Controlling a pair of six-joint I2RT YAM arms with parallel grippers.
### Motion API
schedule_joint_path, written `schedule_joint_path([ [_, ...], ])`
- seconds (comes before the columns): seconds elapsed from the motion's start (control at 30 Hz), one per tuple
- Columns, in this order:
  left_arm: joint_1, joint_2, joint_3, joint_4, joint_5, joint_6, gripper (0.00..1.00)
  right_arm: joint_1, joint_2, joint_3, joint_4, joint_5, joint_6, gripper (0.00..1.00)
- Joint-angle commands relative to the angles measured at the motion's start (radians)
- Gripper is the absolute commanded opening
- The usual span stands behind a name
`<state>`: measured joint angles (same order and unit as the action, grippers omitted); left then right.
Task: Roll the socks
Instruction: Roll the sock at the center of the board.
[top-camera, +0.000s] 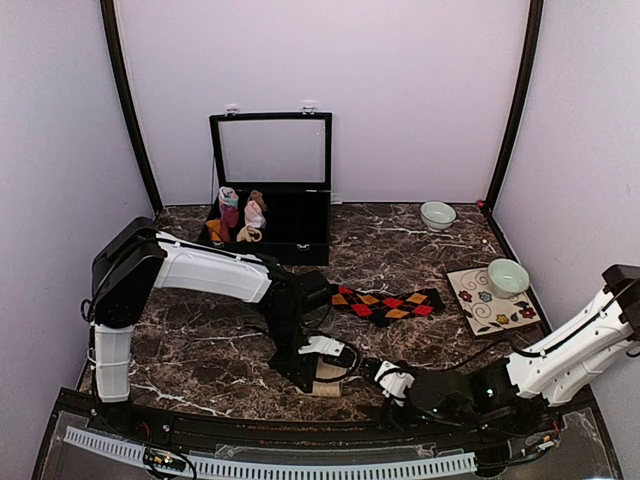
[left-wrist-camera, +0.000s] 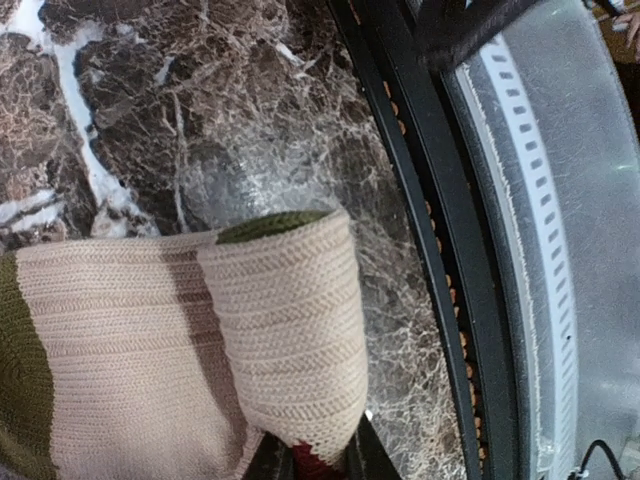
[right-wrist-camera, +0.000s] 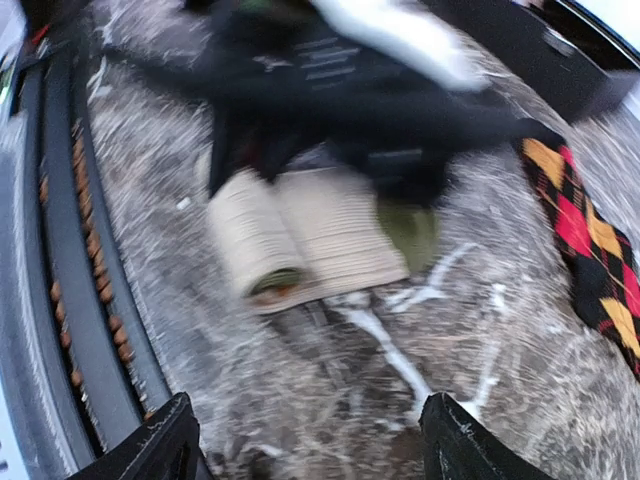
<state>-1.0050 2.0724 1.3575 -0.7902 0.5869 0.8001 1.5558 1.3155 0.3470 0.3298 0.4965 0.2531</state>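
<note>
The cream striped sock (left-wrist-camera: 290, 330) lies near the table's front edge, its end rolled into a thick tube and the rest flat behind it. My left gripper (left-wrist-camera: 310, 462) is shut on the roll's near end, where the maroon toe shows. From above, that gripper (top-camera: 322, 366) stands over the roll (top-camera: 330, 384). My right gripper (right-wrist-camera: 312, 450) is open a short way from the roll (right-wrist-camera: 255, 240), nothing between its fingers; from above the right gripper (top-camera: 372, 373) sits just right of the roll. A black argyle sock (top-camera: 388, 303) lies flat mid-table and also shows as the argyle sock (right-wrist-camera: 590, 250) in the right wrist view.
An open black box (top-camera: 300, 235) with small sock rolls (top-camera: 238, 215) stands at the back. A pale bowl (top-camera: 437, 214) sits back right; another bowl (top-camera: 508, 277) rests on a floral tile (top-camera: 480, 305). The black front rail (left-wrist-camera: 450, 250) runs close beside the roll.
</note>
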Motion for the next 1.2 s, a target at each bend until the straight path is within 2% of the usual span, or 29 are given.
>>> schedule_joint_path([
  [0.0, -0.003, 0.259, -0.022, -0.201, -0.062, 0.022, 0.02, 0.083, 0.11, 0.09, -0.05, 0.053, -0.168, 0.74],
  [0.23, 0.003, 0.334, 0.057, -0.25, -0.059, 0.022, 0.03, 0.109, 0.257, 0.238, -0.022, 0.087, -0.416, 0.73],
  [0.47, 0.008, 0.353, 0.086, -0.248, -0.082, 0.002, 0.04, 0.106, 0.382, 0.338, 0.021, -0.001, -0.568, 0.59],
  [0.6, 0.014, 0.375, 0.111, -0.235, -0.118, -0.028, 0.04, 0.106, 0.422, 0.374, 0.036, -0.052, -0.577, 0.53],
  [0.87, 0.019, 0.412, 0.171, -0.256, -0.144, -0.049, 0.04, 0.079, 0.448, 0.343, 0.111, -0.07, -0.547, 0.5],
  [1.17, 0.019, 0.409, 0.169, -0.261, -0.168, -0.041, 0.08, 0.043, 0.474, 0.281, 0.163, -0.093, -0.489, 0.46],
])
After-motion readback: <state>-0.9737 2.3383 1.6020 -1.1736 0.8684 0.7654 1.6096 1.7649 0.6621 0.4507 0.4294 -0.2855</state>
